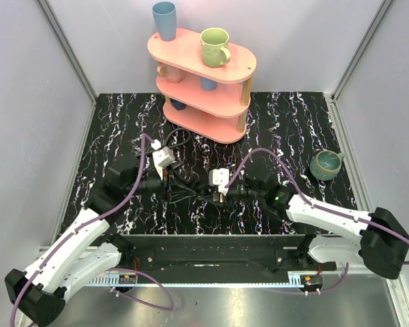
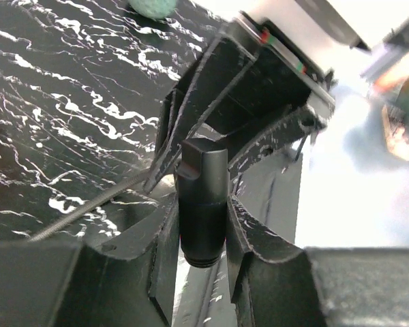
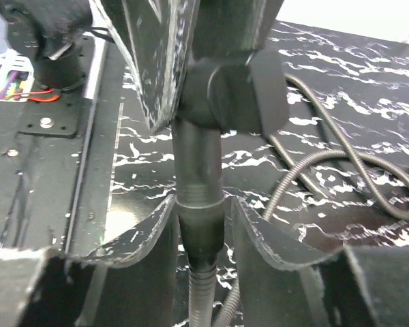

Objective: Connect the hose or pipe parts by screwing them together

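1. The black hose fitting (image 2: 203,228) sits clamped in the left pincer (image 2: 201,201) over the marbled worktop (image 2: 48,102). Only the left wrist view shows its threaded end.
2. The right wrist view shows the ribbed hose (image 3: 203,293) trailing from the fitting. The right pincer (image 3: 202,199) flanks it, but its grip cannot be told.
3. From above, the left arm (image 1: 68,252) and right arm (image 1: 334,218) reach inward, meeting mid-worktop.

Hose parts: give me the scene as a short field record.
left gripper: shut on a black fitting
right gripper: fingers either side of a hose end; grip unclear
hose: loose loops on the marbled table
background: pink shelf at the far edge; teal mug at the right
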Robot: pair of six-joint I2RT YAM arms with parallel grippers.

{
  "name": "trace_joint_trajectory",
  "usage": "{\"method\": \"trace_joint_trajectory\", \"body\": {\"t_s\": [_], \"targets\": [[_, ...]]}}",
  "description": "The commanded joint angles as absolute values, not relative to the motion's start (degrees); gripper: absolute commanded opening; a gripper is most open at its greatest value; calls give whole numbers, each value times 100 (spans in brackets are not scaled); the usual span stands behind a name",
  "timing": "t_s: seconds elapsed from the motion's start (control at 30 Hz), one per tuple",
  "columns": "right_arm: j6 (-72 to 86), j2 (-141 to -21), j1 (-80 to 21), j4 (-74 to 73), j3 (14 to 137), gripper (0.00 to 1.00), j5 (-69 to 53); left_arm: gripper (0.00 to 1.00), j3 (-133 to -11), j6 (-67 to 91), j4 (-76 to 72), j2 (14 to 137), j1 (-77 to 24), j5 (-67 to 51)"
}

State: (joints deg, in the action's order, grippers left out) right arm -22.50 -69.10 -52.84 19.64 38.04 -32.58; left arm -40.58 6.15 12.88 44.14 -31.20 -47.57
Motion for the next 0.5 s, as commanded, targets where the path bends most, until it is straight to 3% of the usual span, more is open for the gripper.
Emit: {"method": "trace_joint_trajectory", "body": {"t_s": [0.0, 0.1, 0.2, 0.27, 0.47], "targets": [[-2355, -6382, -5212, 1714, 3718, 51, -2453, 0, -4157, 2844, 27, 4280, -3085, -3912], [-2540, -6153, -5221, 1591, 3604, 66, -1926, 0, -4314, 4093, -229, 4447, -3085, -3411], [-2742, -5977, -5221, 1564, 3586, 70, -1618, 0, -4517, 4859, 227, 4553, -3085, -2691], [-2821, -5898, -5229, 1591, 3621, 82, -1451, 0, -4413, 5639, 299, 4457, -3076, -2278], [-3618, -5871, -5387, 1828, 3638, 83, -590, 0, -3604, 7943, -71, 4157, -3041, -2074]]}}
